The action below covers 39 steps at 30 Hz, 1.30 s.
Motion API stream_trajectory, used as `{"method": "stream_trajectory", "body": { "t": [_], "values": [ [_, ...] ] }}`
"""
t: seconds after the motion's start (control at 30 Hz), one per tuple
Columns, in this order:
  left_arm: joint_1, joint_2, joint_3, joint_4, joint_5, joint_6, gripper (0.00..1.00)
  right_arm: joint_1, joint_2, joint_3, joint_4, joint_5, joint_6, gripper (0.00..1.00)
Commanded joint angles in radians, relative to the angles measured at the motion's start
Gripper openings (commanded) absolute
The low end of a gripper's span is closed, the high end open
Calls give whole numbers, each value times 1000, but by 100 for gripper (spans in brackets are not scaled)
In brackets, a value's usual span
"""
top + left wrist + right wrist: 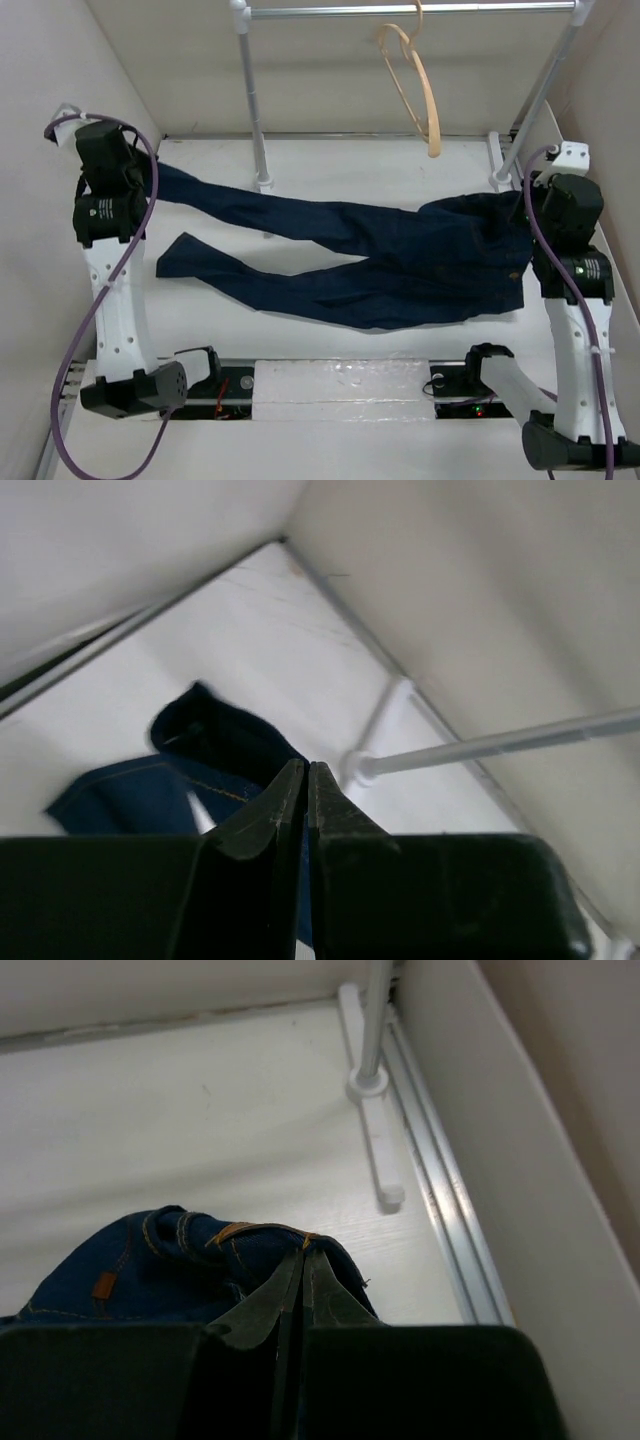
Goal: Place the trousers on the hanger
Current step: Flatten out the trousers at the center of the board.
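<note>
The dark navy trousers [400, 260] extend across the table, their far edge held up off it by both grippers, waist at the right and both legs stretching left. My right gripper [522, 205] sits at the waist end. In the right wrist view it [303, 1253] is shut on the raised waistband edge [250, 1235], with the tan patch [103, 1285] to the left. My left gripper [150, 170] is at the end of the far leg. In the left wrist view its jaws [305, 768] are closed with a sliver of blue cloth between them, and more leg cloth [130, 790] lies beyond. The peach hanger [418, 85] hangs from the rail, apart from both grippers.
A silver rail [400, 10] spans the back on two posts, the left post [255, 100] standing just behind the far leg. Its white foot [372, 1130] and a wall track [440, 1210] lie by the right gripper. White walls close in both sides.
</note>
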Motion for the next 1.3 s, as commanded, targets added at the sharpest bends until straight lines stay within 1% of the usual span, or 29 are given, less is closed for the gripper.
{"method": "stream_trajectory", "body": {
  "t": [0.0,0.03,0.07,0.1,0.13,0.2,0.23,0.33,0.43,0.47,0.53,0.6,0.63,0.67,0.7,0.77,0.83,0.87,0.9,0.93,0.97,1.0,1.03,1.1,1.13,1.17,1.2,1.23,1.27],
  "values": [
    [7,-22,-73,-63,-241,37,0,17,-21,53,-27,168,-66,0],
    [7,18,-82,-51,-267,42,0,17,-8,27,-1,181,-68,0],
    [7,70,-84,-34,-260,45,0,17,49,-39,114,167,-68,0],
    [7,70,-83,-12,-260,49,0,-6,92,-61,115,167,-62,0],
    [7,146,-82,18,-193,66,0,-32,142,-80,199,97,-54,0],
    [7,272,35,-9,-170,66,0,-108,311,-94,290,18,-37,0],
    [16,403,87,-6,-151,83,0,-130,375,-82,333,-37,-23,0],
    [51,647,301,-99,-143,37,0,-195,619,26,339,-178,41,0],
    [160,696,274,-29,57,11,0,-218,726,68,341,-233,63,0],
    [184,696,214,56,223,2,0,-218,735,68,376,-235,64,0],
    [217,746,235,69,292,-19,0,-218,765,73,390,-232,74,0],
    [217,796,345,28,272,-1,0,-218,795,109,373,-226,75,9],
    [217,826,367,35,274,3,0,-200,825,141,359,-238,71,39],
    [217,826,367,35,274,3,4,-199,826,142,359,-238,70,39],
    [217,830,358,40,286,0,16,-190,829,146,350,-237,64,64],
    [205,823,333,40,327,26,31,-151,781,128,329,-220,43,73],
    [194,767,251,58,306,36,41,-117,659,75,365,-175,43,81],
    [194,735,205,83,306,37,62,-101,610,4,384,-168,57,83],
    [183,686,176,106,301,34,68,-71,567,-27,408,-166,61,84],
    [183,672,149,133,306,36,70,-54,524,-57,446,-164,66,84],
    [183,665,155,129,311,37,70,-37,450,-74,445,-163,61,81],
    [183,659,164,115,309,36,70,-2,418,-100,442,-172,54,56],
    [183,650,166,89,300,40,70,14,386,-116,418,-178,48,43],
    [160,574,119,71,282,45,59,43,300,-156,384,-271,34,0],
    [160,525,6,77,262,40,50,84,269,-176,355,-302,23,0],
    [160,477,-73,96,263,42,33,113,241,-192,338,-321,8,0],
    [160,366,-148,110,262,46,24,145,179,-217,324,-351,0,0],
    [160,310,-293,123,228,49,19,217,149,-279,322,-368,-3,0],
    [151,262,-367,126,208,56,19,248,123,-309,318,-378,-3,0]
  ]
}}
